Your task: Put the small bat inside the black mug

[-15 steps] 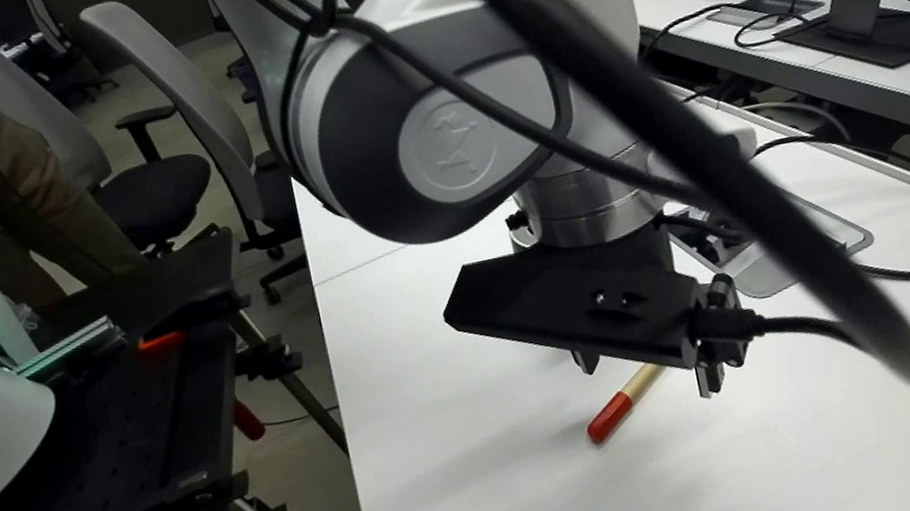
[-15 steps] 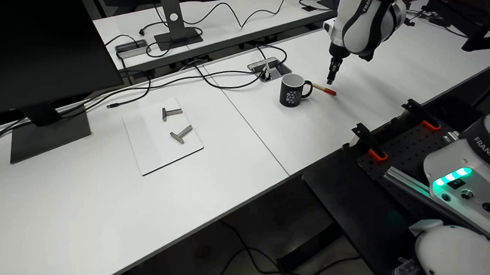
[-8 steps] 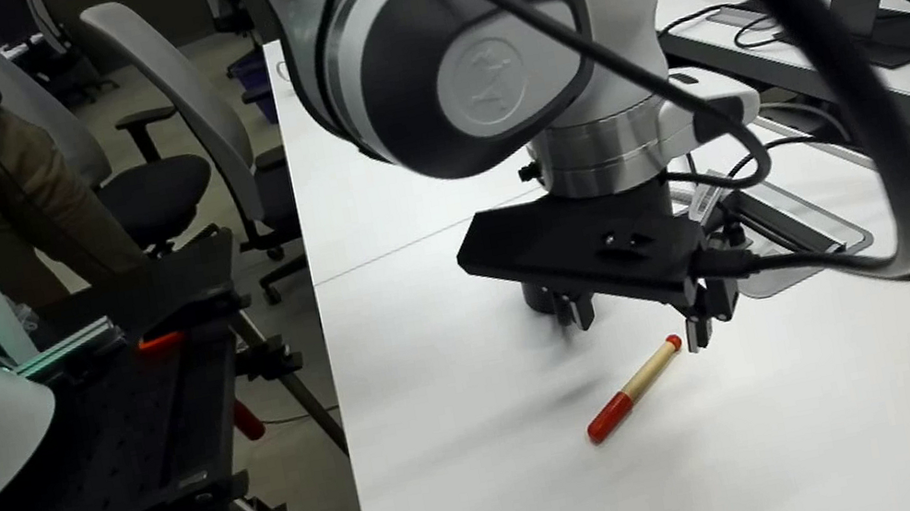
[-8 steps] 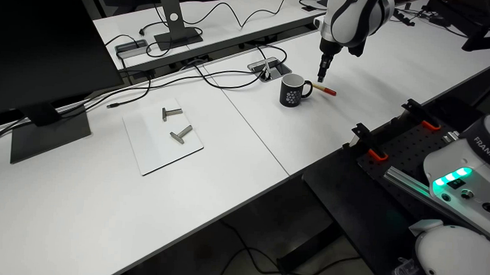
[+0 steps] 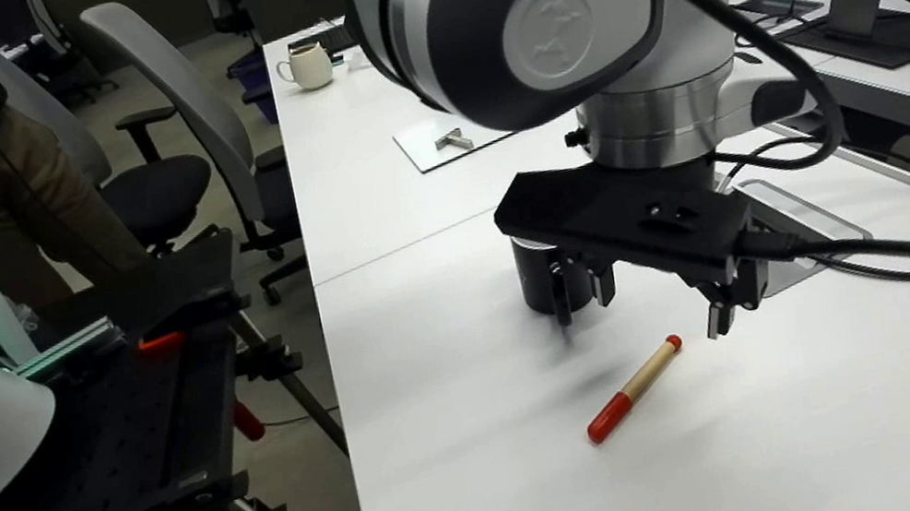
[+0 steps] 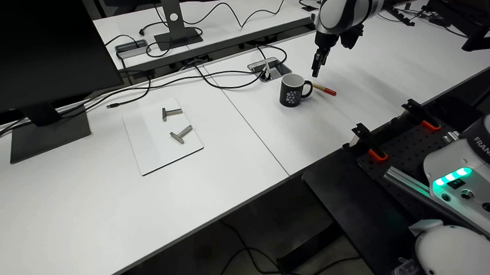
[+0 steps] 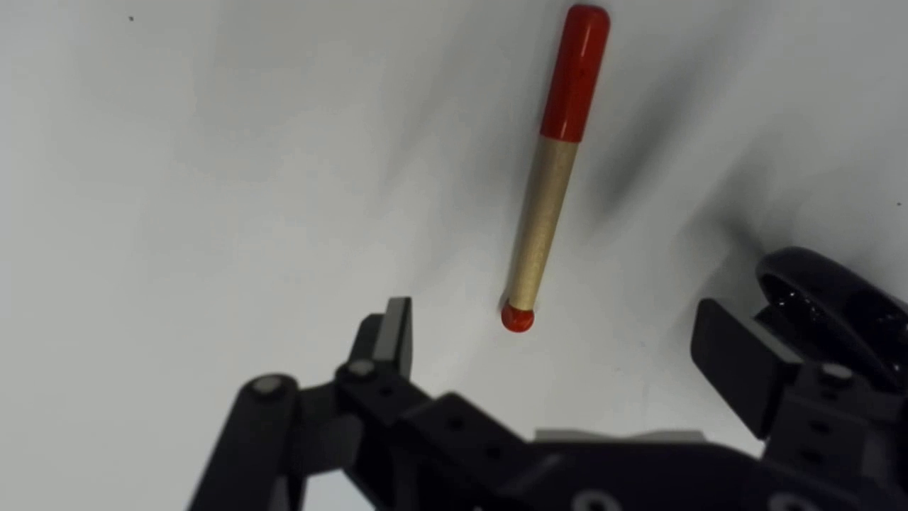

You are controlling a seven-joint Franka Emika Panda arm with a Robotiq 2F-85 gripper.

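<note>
The small bat (image 5: 641, 382) lies on the white table, with a thick red end, a tan middle and a small red knob. It also shows in the wrist view (image 7: 553, 184) and an exterior view (image 6: 325, 89), beside the mug's handle. The black mug (image 6: 291, 92) stands upright; in an exterior view (image 5: 541, 282) my gripper partly hides it. In the wrist view only its handle (image 7: 823, 291) shows, behind the right finger. My gripper (image 5: 660, 305) is open and empty above the table. In the wrist view the bat's knob shows between the open fingers (image 7: 552, 323).
A grey cable box (image 6: 269, 69) with black cables is set in the table behind the mug. A white board (image 6: 153, 150) bears two metal T-shaped pieces (image 6: 182, 134). A monitor stand (image 6: 51, 133) and a cream mug (image 5: 309, 67) are farther off. The table's edge faces the robot base.
My open gripper has moved past the bat's knob end toward the cable box side, rising slightly and tilting. The whole bat and part of the mug are now uncovered. Bat and mug have not moved.
</note>
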